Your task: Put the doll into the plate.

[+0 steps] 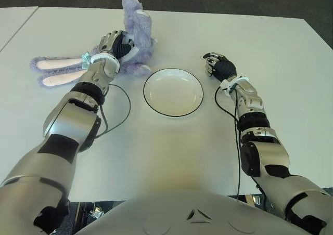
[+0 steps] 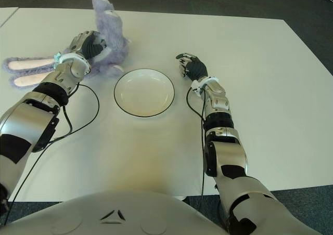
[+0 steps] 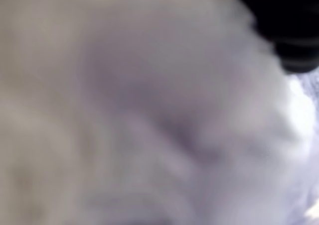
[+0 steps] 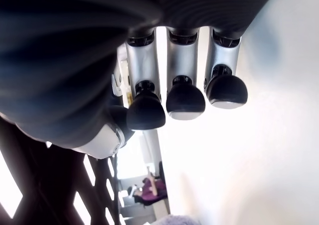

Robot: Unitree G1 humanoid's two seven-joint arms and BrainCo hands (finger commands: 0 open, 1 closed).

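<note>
The doll (image 1: 136, 24) is a purple plush bunny at the table's far left, its long pink-lined ears (image 1: 57, 64) stretched left and its legs sticking up. My left hand (image 1: 115, 45) lies over the doll's body with its fingers curled into the fur. Plush (image 3: 149, 110) fills the left wrist view. The white plate (image 1: 173, 92) with a dark rim stands empty at the table's centre, just right of the doll. My right hand (image 1: 216, 64) shows right of the plate, its fingertips (image 4: 185, 100) curled in and holding nothing.
Black cables (image 1: 122, 110) trail from both wrists across the white table (image 1: 171, 157), one looping left of the plate, the other (image 1: 221, 105) right of it. A second table (image 1: 13, 16) adjoins at the far left. Dark floor lies beyond the far edge.
</note>
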